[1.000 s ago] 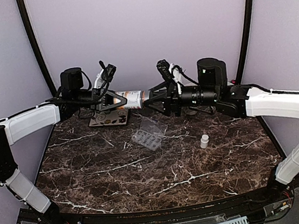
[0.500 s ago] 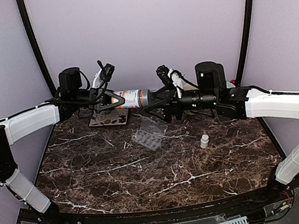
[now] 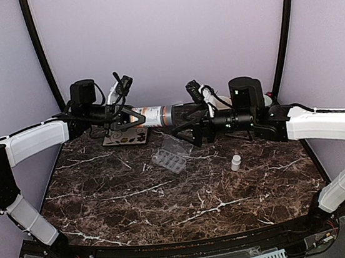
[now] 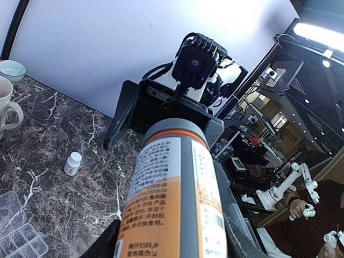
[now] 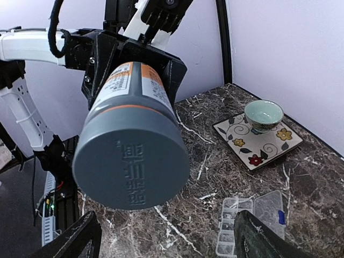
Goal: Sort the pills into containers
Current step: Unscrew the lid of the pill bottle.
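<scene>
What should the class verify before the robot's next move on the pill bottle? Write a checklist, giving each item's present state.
1. Left gripper clamps the orange bottle, held level: ok.
2. Right gripper open, clear of the grey cap: ok.
3. Grey cap off the orange bottle: not ok, it sits on.
4. Grey cap loosened: cannot tell.
5. Pill organizer lid open: ok.

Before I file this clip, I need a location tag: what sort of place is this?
Probably a robot test booth in a lab: a left arm and a right arm bolted at a marble-patterned table, a plain lilac backdrop closing it in, and more robot rigs in the room beyond.
</scene>
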Controlling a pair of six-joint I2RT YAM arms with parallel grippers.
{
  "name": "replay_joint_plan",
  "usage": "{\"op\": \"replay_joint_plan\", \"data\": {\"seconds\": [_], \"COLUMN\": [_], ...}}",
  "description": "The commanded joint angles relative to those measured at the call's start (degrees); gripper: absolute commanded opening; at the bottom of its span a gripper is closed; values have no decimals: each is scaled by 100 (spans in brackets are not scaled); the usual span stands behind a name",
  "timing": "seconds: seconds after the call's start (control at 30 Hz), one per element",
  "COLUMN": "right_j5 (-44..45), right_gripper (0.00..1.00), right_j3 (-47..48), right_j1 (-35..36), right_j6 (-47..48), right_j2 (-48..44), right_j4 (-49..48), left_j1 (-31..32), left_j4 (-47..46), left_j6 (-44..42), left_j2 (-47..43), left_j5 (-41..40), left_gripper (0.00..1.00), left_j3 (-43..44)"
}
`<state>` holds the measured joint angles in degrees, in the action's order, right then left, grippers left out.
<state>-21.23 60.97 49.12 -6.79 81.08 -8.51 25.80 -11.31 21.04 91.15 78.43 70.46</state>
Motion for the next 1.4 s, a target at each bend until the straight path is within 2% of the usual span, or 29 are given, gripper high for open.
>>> {"op": "replay_joint_plan", "data": {"seconds": [0.0,0.17,0.4,0.53,0.8,1.37], "right_j5": [-195,-98,-658,-845,-993,-1118], "right_gripper": [86,85,82,82,81,78], "right_j3": [-253,-494,-729,-510,-104,61], "right_j1": [-24,-32,-437,-476,-474,-472], "right_j6": [-756,-1850,-4455,-5090,-5524,-5518], "right_j2": [-327,-455,-124,170,528,782], "right_j4": [-545,-955,-2372,-2612,-2590,-2367], "left_j1": [3,4,3,-1,3,4], "left_j4": [77,102,281,430,596,713], "left_j6": [-355,-503,-749,-873,-1011,-1101], "left_j2": [-162,-180,-222,-259,-292,-261], "left_j5": [-213,-399,-523,-547,-580,-586], "left_gripper": [0,0,0,0,0,0], "left_j3": [122,102,21,10,25,121]}}
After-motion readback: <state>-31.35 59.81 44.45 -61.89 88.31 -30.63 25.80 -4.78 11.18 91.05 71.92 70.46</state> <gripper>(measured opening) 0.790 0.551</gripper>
